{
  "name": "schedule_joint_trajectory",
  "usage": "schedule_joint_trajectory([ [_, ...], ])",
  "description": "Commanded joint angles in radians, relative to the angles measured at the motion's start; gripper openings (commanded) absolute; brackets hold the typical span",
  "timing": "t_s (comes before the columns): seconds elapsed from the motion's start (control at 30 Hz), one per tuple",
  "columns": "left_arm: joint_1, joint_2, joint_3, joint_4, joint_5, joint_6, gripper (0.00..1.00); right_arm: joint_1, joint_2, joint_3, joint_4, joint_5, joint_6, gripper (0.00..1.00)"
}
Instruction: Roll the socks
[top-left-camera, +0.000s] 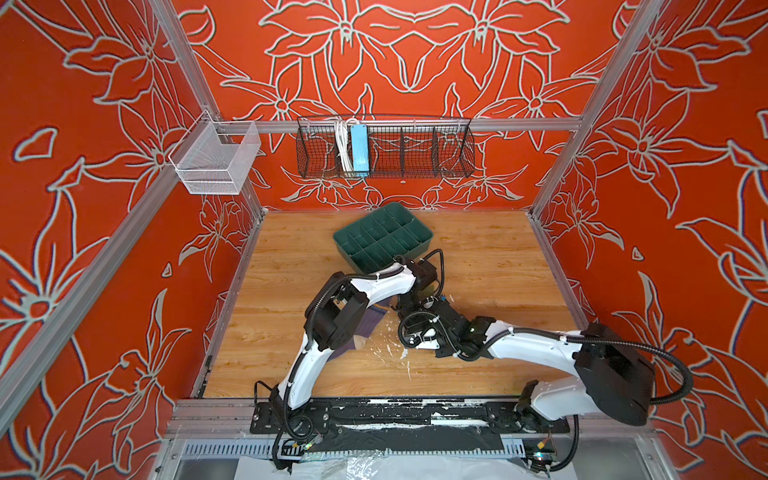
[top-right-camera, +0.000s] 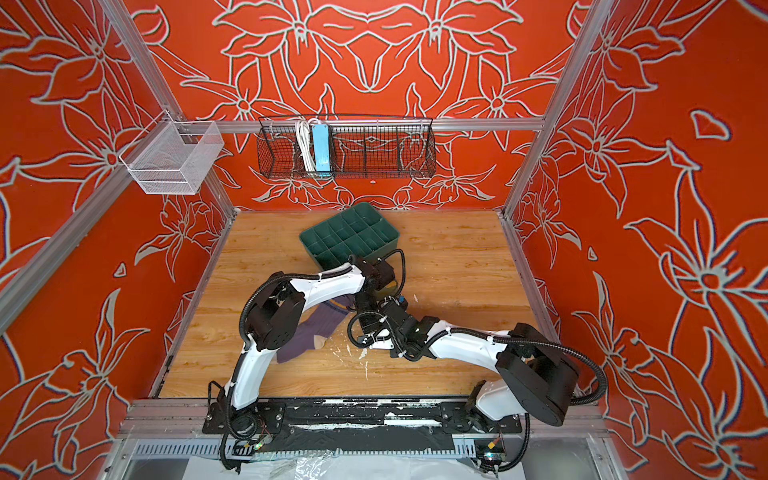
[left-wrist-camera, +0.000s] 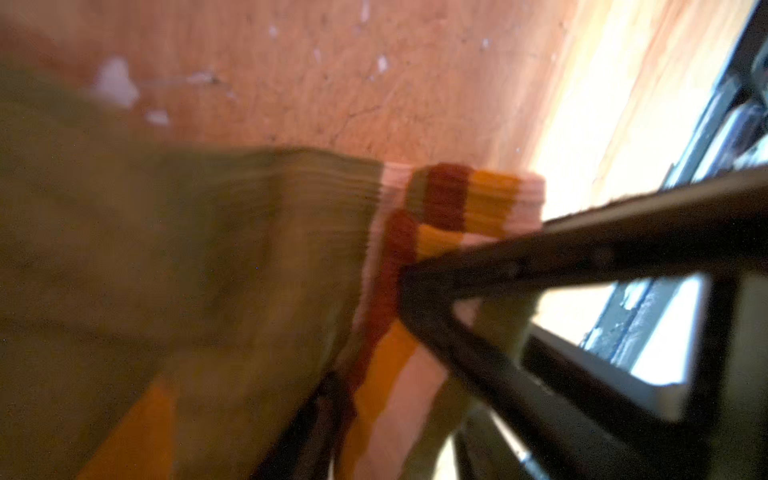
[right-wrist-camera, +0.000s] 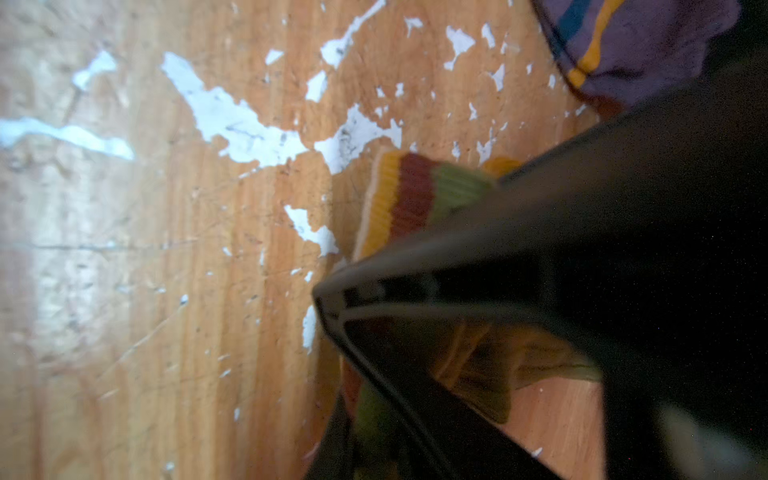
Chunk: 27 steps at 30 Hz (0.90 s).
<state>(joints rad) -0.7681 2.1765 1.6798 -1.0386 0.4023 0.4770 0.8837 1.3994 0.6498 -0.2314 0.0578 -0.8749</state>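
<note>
Olive green ribbed sock with cream-brown-orange striped cuff is mid wooden worktop. Right fingers pinch the cuff; left fingers are at the same cuff, can't tell if gripping. Risk: the shallow pinch slips, or the olive sock snags the purple ribbed sock lying just beside it.

arms: white shells | joints: black | cables: black, ribbed

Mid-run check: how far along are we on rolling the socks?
Done: no finished roll shows. In hand: the left claw and right claw are both at the olive sock, by its striped cuff; grip unclear. Still to do: roll it, then the purple sock lying unrolled on the table.
</note>
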Motion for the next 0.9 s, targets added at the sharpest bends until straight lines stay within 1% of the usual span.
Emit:
schedule_joint_trajectory([
  [0.0,-0.005,-0.114,-0.063,0.129,-0.090,0.007,0.56,-0.001,-0.013,0.038,-0.146,-0.052,-0.004,0.00],
  [0.17,0.007,-0.311,-0.212,0.353,-0.213,0.010,0.59,-0.016,0.003,0.062,-0.208,-0.059,0.022,0.00],
  [0.2,0.010,-0.355,-0.250,0.409,-0.249,0.016,0.62,-0.020,0.004,0.062,-0.210,-0.069,0.028,0.00],
  [0.33,0.026,-0.542,-0.428,0.627,-0.424,0.053,0.64,-0.035,0.017,0.067,-0.217,-0.093,0.036,0.00],
  [0.43,0.067,-0.683,-0.532,0.737,-0.513,0.086,0.65,-0.045,0.037,0.092,-0.238,-0.120,0.042,0.00],
  [0.53,0.103,-0.842,-0.582,0.760,-0.555,0.138,0.65,-0.059,0.079,0.143,-0.291,-0.175,0.047,0.00],
  [0.63,0.115,-1.017,-0.622,0.732,-0.501,0.219,0.65,-0.082,0.161,0.221,-0.391,-0.241,0.050,0.00],
  [0.7,0.114,-1.134,-0.643,0.700,-0.449,0.260,0.65,-0.110,0.256,0.303,-0.508,-0.298,0.051,0.00],
  [0.8,0.113,-1.287,-0.655,0.640,-0.335,0.298,0.65,-0.145,0.397,0.432,-0.639,-0.393,0.078,0.00],
  [0.87,0.109,-1.344,-0.676,0.609,-0.236,0.366,0.68,-0.165,0.458,0.492,-0.663,-0.443,0.103,0.00],
])
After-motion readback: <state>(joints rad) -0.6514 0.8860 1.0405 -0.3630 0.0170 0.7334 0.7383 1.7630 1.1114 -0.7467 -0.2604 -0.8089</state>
